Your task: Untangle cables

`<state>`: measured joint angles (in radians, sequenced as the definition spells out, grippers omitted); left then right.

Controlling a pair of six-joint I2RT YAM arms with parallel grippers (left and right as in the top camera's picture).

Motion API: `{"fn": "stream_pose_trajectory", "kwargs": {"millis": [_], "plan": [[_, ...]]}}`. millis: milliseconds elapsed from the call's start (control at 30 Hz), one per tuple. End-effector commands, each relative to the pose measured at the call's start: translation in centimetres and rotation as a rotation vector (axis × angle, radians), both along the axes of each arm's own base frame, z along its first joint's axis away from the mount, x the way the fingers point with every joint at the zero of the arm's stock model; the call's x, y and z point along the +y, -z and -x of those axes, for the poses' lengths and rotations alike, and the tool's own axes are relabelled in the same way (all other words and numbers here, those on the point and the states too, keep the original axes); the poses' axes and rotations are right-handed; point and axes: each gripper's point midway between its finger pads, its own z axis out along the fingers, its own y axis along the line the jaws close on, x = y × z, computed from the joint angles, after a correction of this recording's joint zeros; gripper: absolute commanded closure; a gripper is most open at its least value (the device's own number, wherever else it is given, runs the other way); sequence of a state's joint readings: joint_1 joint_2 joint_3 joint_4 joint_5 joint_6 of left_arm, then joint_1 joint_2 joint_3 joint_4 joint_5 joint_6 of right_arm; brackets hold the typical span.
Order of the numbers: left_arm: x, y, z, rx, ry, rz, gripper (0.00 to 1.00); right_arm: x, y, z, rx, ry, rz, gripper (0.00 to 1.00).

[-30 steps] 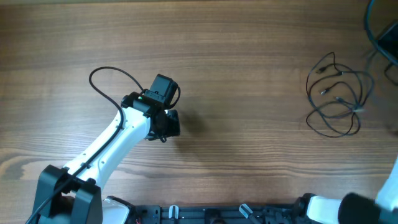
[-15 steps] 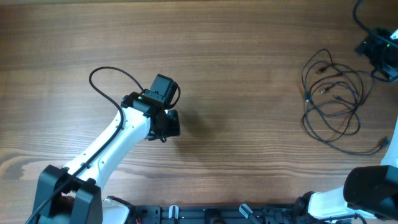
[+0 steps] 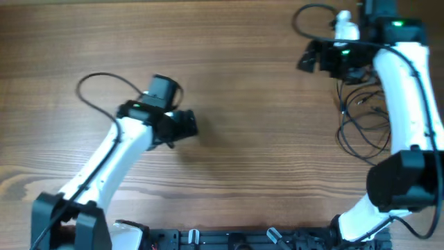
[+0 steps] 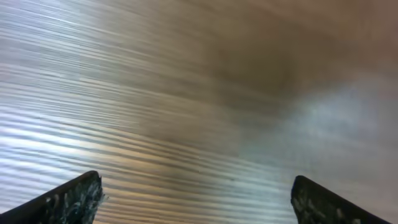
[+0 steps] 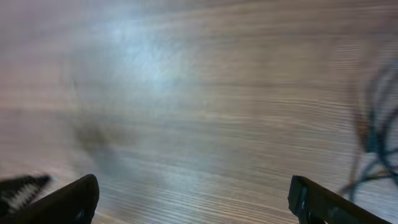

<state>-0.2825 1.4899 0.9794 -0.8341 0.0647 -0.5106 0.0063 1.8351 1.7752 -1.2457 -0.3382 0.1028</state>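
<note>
The cables (image 3: 361, 128) lie in loose thin dark loops on the wooden table (image 3: 250, 160) at the right, partly under my right arm. My right gripper (image 3: 307, 59) hovers up and to the left of them, apart from them. In the right wrist view that gripper (image 5: 193, 193) is open over bare wood, and the cables (image 5: 376, 143) show only as a blur at the right edge. My left gripper (image 3: 186, 125) is at the left-centre, far from the cables. The left wrist view shows this gripper (image 4: 196, 193) open, with nothing between its fingers.
A thick black arm cable (image 3: 97, 83) loops out behind my left wrist. Another arm cable (image 3: 312, 14) curls at the top by my right wrist. A dark rail with the arm bases (image 3: 229, 239) runs along the front edge.
Both grippers have opened. My right arm has swung in from the right edge to above the cables' upper left. My left arm has shifted slightly left. The cables have barely moved.
</note>
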Motion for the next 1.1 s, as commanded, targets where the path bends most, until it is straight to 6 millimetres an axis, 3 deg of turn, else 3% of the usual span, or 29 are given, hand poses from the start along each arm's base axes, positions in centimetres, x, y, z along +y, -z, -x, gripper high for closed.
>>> {"fn": "stream_pose_trajectory", "kwargs": {"millis": [0, 100, 200, 333, 400, 567, 700, 833, 867, 900, 1067], "plan": [[3.9, -1.8, -0.6, -0.023, -0.133, 0.019, 0.00, 3.1, 2.4, 0.6, 0.044, -0.113, 0.094, 0.00], [6.0, -1.4, 1.0, 0.060, -0.209, 0.026, 0.00, 5.3, 3.3, 1.9, 0.081, -0.158, 0.168, 0.00], [6.5, -1.2, 2.1, 0.106, -0.222, 0.008, 0.00, 5.5, 4.8, 3.4, 0.135, -0.147, 0.254, 0.00], [6.8, -1.0, 3.8, 0.173, -0.224, -0.012, 0.00, 5.2, 7.5, 7.1, 0.289, -0.116, 0.277, 0.00], [6.8, -1.0, 4.6, 0.204, -0.224, -0.019, 0.00, 5.0, 7.8, 8.2, 0.318, -0.089, 0.276, 0.00], [6.9, -1.1, 6.4, 0.265, -0.157, -0.035, 0.02, 4.6, 5.2, 9.5, 0.224, -0.075, 0.249, 0.00], [6.9, -1.3, 7.1, 0.223, -0.148, -0.030, 0.03, 4.5, 2.8, 9.7, 0.017, -0.052, 0.194, 0.00], [6.7, -2.6, 7.1, -0.019, -0.138, -0.001, 0.09, 3.7, 1.9, 11.9, -0.215, -0.011, 0.136, 0.00], [6.4, -3.4, 7.0, -0.105, -0.125, 0.011, 0.08, 3.5, 1.8, 12.7, -0.269, -0.006, 0.120, 0.00], [6.0, -4.1, 6.9, -0.185, -0.105, 0.023, 0.00, 3.3, 1.6, 13.4, -0.317, 0.000, 0.107, 0.00], [4.8, -7.1, 7.8, -0.465, -0.043, 0.079, 0.00, 0.9, 0.0, 15.6, -0.470, 0.119, 0.117, 0.00]]}}
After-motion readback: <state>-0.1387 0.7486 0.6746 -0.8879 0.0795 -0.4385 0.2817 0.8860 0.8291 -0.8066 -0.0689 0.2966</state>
